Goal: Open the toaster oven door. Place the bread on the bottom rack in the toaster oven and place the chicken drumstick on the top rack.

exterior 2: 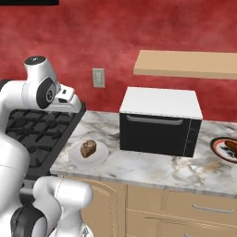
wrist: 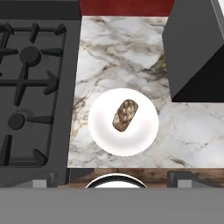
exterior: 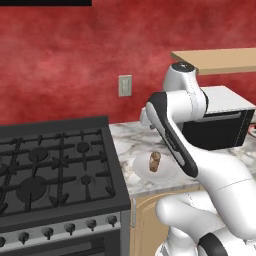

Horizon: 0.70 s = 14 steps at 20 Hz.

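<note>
**Bread on its plate, oven door shut, end effector wide apart above**

Nearest, along the front edge: tan cabinet drawers under the marble surface. One white plate near that front edge, carrying one piece of bread, brown and lying flat at the plate's middle. End effector hanging above plate and bread, looking straight down, fingers spread fully and clamped on nothing; no contact with bread or plate.

Left of the plate: one black gas stove, several burners under cast grates, a row of knobs along its front. Plate just beside the stove's edge, not touching.

Right of the plate and farther back: one toaster oven, black box with flat white top. One toaster oven door, closed and upright, slim bar handle across its upper edge. Bare marble between plate and oven.

At the far right edge: a second plate, dark-rimmed, cut off by the frame, holding one brown item, likely the chicken drumstick; too cropped to confirm shape.

In the left base view, white arm across the oven's left part, hiding some of the door.

Farthest: red wall, one outlet plate, one wooden shelf above the oven.
</note>
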### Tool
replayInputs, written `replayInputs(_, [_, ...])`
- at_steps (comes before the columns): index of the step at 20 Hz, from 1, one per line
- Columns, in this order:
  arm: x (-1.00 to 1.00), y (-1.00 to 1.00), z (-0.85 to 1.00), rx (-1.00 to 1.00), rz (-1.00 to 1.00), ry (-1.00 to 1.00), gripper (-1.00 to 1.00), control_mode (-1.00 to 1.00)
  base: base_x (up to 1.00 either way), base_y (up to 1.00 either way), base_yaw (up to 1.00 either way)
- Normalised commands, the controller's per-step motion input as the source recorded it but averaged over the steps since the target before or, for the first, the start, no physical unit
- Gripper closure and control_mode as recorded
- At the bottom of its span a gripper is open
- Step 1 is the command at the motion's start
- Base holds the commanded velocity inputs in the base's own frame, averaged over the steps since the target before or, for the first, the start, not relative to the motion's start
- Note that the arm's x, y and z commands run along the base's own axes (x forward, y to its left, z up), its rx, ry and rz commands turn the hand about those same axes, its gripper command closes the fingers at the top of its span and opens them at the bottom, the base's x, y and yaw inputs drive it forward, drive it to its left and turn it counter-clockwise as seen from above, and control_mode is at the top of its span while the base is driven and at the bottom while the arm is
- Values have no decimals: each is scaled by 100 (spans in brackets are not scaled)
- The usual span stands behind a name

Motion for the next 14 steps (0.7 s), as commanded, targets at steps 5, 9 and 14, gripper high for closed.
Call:
replayInputs(5, [0,0,0,0,0,0,-100,100,62,9,0])
replayInputs(9, [0,0,0,0,0,0,-100,100,54,14,0])
replayInputs(14, [0,0,0,0,0,0,-100,100,75,7,1])
